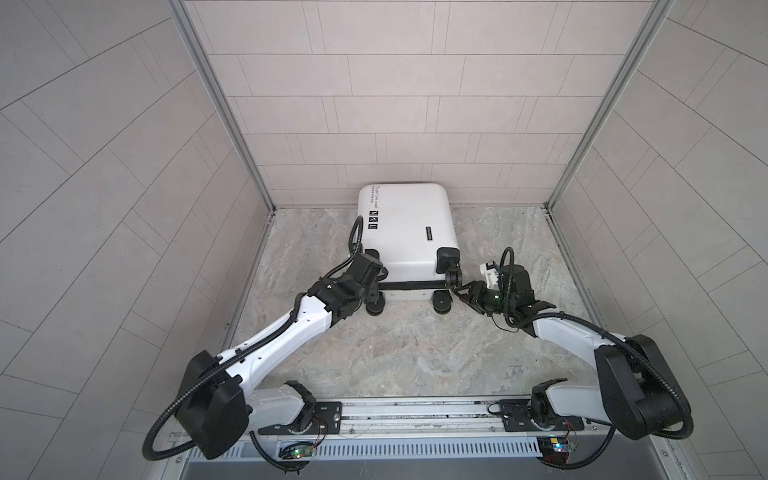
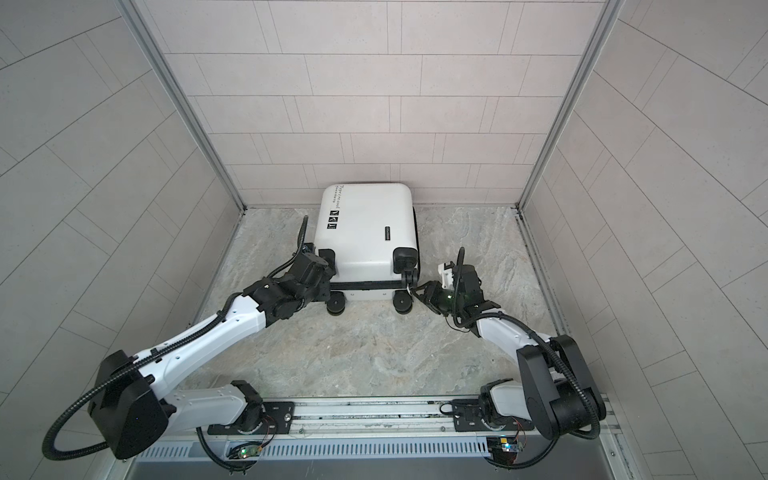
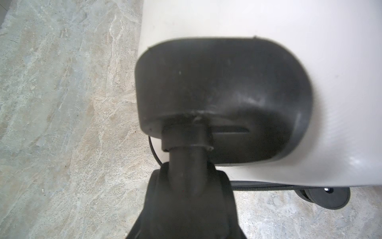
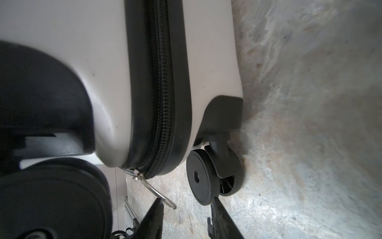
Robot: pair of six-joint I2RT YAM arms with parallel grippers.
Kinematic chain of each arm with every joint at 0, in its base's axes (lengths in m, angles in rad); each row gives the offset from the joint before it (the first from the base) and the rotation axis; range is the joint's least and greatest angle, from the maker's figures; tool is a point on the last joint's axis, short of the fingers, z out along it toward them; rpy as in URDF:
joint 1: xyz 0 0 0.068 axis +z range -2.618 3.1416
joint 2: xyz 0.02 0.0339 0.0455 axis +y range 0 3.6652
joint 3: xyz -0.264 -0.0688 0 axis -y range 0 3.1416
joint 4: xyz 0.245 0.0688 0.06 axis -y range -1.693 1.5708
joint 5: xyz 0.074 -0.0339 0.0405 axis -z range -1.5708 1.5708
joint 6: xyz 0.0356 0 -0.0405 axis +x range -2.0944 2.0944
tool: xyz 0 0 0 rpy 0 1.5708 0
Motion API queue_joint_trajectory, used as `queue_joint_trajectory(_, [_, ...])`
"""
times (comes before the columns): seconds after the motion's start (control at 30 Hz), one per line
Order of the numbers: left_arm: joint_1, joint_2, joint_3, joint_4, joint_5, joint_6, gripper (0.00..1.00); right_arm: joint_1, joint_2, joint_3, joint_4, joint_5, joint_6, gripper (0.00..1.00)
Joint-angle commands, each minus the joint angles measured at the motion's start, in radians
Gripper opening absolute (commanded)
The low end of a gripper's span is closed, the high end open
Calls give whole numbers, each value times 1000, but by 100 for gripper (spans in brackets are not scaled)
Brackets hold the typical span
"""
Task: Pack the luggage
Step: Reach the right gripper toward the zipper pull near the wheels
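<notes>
The luggage [image 1: 409,224] [image 2: 365,224], a white hard-shell case, lies closed and flat at the back of the table with its black wheels toward the front. My left gripper [image 1: 376,286] [image 3: 190,180] is at its front left corner, shut on the stem of the caster wheel under the black corner housing [image 3: 223,97]. My right gripper [image 1: 457,291] [image 4: 186,201] is at the front right corner and stands open. The silver zipper pull [image 4: 157,191] hangs from the end of the black zipper band [image 4: 161,93], its tip between my right fingers and close to one fingertip [image 4: 158,203]. A lower wheel [image 4: 201,175] is near the other fingertip.
Tiled walls close in the marble table top [image 1: 395,353] at the back and on both sides. The luggage's far end rests against the back wall. The arms' metal base rail [image 1: 415,411] runs along the front edge.
</notes>
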Motion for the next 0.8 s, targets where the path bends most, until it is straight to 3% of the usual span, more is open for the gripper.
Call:
queue_joint_trajectory(0.0, [0, -17, 18, -17, -13, 23, 0, 9, 2, 16, 66, -11, 11, 40])
queue_joint_trajectory(0.33, [0, -8, 28, -19, -5, 26, 0, 25, 88, 8, 234, -55, 73, 40])
queue_joint_trajectory(0.77, [1, 0, 35, -18, 4, 26, 0, 35, 90, -12, 291, -64, 90, 36])
